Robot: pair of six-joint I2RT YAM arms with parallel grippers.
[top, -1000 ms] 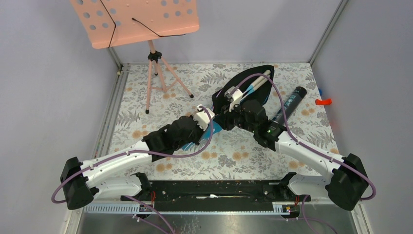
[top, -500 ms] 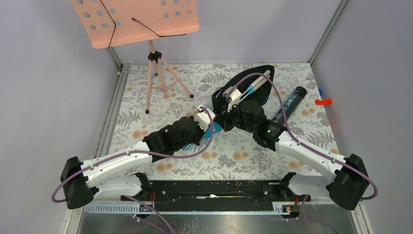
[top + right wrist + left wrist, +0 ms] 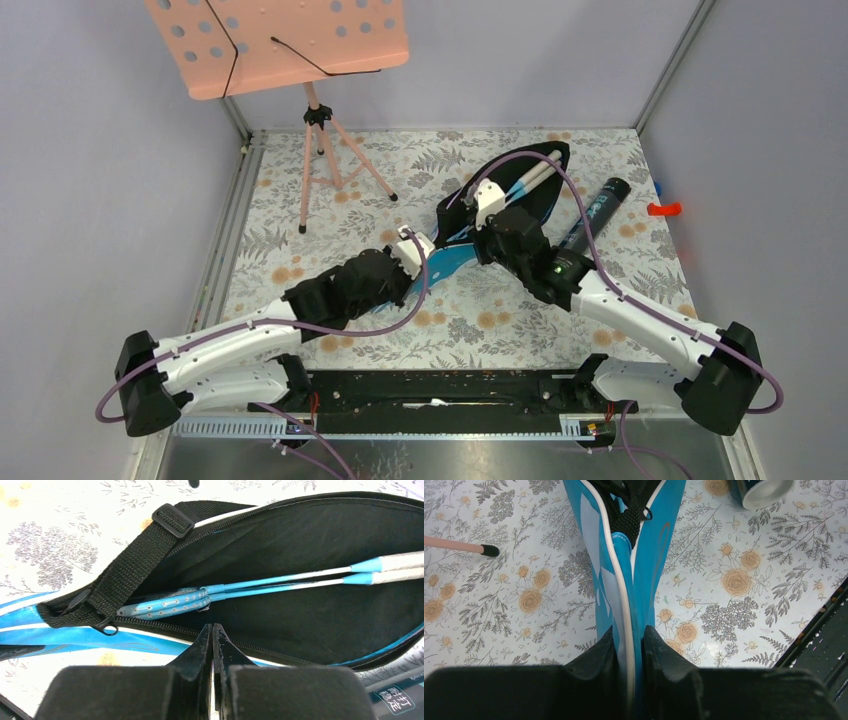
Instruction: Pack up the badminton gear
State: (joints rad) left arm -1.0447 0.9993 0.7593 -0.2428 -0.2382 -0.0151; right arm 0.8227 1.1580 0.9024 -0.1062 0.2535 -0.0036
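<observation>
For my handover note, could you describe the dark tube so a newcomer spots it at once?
Look far right on the floral table. Just right of the open blue bag lies the tube: the only dark cylinder, slanting alongside it.

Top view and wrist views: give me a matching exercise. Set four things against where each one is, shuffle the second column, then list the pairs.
1 blue bag
2 rackets
3 dark tube
4 pink music stand

A lies on the table, right of the bag
B stands on a tripod at the far left
C pinched at its edge by the left pincer
D lie inside the open bag

Pairs: 1-C, 2-D, 3-A, 4-B
</observation>
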